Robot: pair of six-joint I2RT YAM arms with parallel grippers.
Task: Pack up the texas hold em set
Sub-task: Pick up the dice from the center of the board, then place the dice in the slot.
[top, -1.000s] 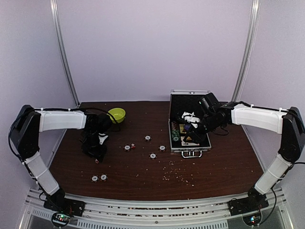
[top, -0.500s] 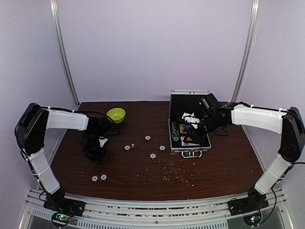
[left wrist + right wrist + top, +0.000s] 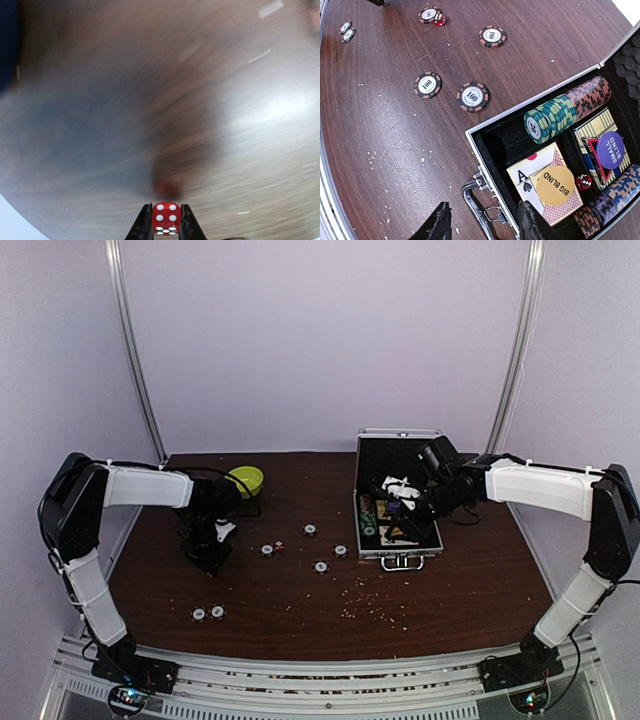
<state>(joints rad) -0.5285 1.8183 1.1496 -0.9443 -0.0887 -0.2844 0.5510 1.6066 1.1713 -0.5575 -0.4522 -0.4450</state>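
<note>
The silver case [image 3: 398, 558] lies open at the right of the table, holding rows of chips [image 3: 565, 110], card boxes [image 3: 540, 172], a yellow Big Blind button [image 3: 556, 186] and a red die [image 3: 583, 182]. My right gripper [image 3: 485, 220] hovers open over the case's handle [image 3: 475, 200], with nothing between its fingers. My left gripper [image 3: 166, 222] is shut on a small red die [image 3: 166, 216] above the blurred tabletop, left of centre [image 3: 210, 558]. Several loose chips [image 3: 321, 566] and another red die [image 3: 279, 547] lie mid-table. Two chips [image 3: 208, 613] sit nearer the front.
A lime-green bowl [image 3: 245, 480] stands at the back left, close behind my left arm. Pale crumbs [image 3: 375, 612] are scattered on the dark wood in front of the case. The case's raised lid [image 3: 398, 448] stands at the back right.
My left gripper closed on the red die and moved up and slightly right with it. The right gripper stayed over the case handle, narrowing a little.
</note>
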